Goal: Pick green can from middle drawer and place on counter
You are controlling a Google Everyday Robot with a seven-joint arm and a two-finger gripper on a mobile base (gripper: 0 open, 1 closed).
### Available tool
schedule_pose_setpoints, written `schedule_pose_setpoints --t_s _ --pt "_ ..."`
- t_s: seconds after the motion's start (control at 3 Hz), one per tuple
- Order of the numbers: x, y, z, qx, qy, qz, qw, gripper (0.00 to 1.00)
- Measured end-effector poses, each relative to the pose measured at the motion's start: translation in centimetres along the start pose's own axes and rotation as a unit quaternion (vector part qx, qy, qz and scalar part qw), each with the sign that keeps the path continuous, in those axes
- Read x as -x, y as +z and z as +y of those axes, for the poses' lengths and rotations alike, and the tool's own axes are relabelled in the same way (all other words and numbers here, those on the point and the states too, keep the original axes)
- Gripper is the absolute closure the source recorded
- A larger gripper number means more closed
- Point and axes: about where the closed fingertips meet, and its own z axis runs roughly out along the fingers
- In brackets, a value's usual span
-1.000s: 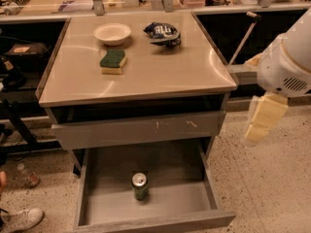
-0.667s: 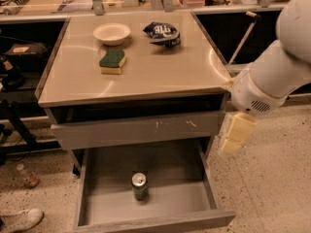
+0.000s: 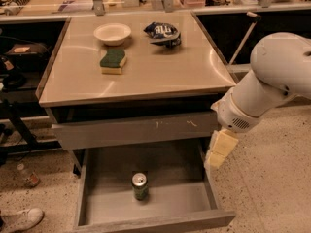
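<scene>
One green can (image 3: 140, 186) stands upright in the open middle drawer (image 3: 175, 200), near its front. The desk (image 3: 160, 79) carries one white bowl (image 3: 112, 33), one green-and-yellow sponge (image 3: 113, 61) and one dark blue snack bag (image 3: 163, 33). The gripper (image 3: 219, 150) hangs by the drawer's right wall; released or clenched, I cannot tell.

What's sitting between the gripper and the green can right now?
Only bare floor of the drawer, as the camera view shows. The gripper hangs by the drawer's side wall; the green can stands alone mid-floor.
</scene>
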Motion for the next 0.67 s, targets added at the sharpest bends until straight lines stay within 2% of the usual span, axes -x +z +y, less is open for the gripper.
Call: schedule_pose_setpoints --t_s 0.33,0.67 --pt "-0.4 1.8 0.7 0.021 0.007 -0.009 0.9997 0.00" --pt "-1.6 8.2 2.6 0.062 0.043 -0.021 0.9969 0.00"
